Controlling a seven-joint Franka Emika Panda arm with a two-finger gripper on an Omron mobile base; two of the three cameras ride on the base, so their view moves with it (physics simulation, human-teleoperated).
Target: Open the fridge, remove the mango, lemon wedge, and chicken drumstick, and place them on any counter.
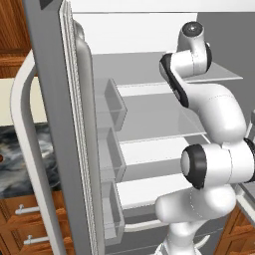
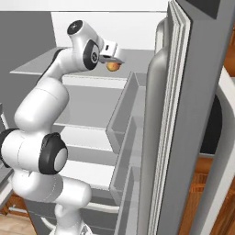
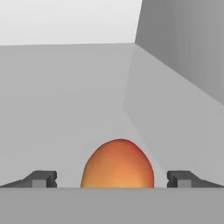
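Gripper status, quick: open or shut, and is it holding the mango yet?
Gripper: open, holding nothing; the mango sits between its fingertips, gaps showing on both sides.

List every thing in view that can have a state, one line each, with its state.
fridge: both doors swung open, white interior showing.
mango: resting on an upper fridge shelf, between the open fingers, not gripped.
gripper: open, fingertips on either side of the mango with a gap on each side.
door bins: nothing to be seen in them.
counter: beside the fridge, partly hidden by the open door.
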